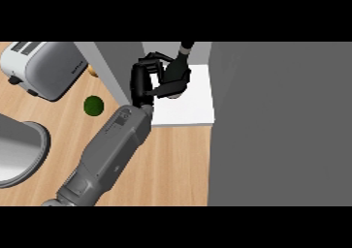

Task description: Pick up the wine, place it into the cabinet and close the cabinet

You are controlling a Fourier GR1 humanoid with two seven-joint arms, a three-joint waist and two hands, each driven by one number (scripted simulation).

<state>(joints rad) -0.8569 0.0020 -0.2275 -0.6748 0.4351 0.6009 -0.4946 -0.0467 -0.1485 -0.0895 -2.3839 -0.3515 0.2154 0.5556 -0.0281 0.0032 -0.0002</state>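
**Wine bottle held over the cabinet's white floor**

At the far left, a silver toaster (42,68) stands on the wooden counter (171,164), its upper corner cut off by the view's edge. Below it, a grey, round-cornered basin (17,155) runs out of view to the left, so only part shows. Right of the toaster lies a small, dark green, round thing (94,105). Above that, a brownish thing (92,72) peeks from behind the cabinet's grey side wall (110,68); too little shows to name it.

A grey forearm rises from the lower left edge to the left hand (146,77), whose fingers are curled round the dark wine bottle (180,72). The hand covers the bottle's left side. The bottle's neck points toward the top of the view, and its base is over the cabinet's white floor (193,104). Whether the base touches that floor cannot be told.

The right third is filled by a plain grey panel (286,121), beside the white floor, which hides whatever lies under it. The right hand shows nowhere.
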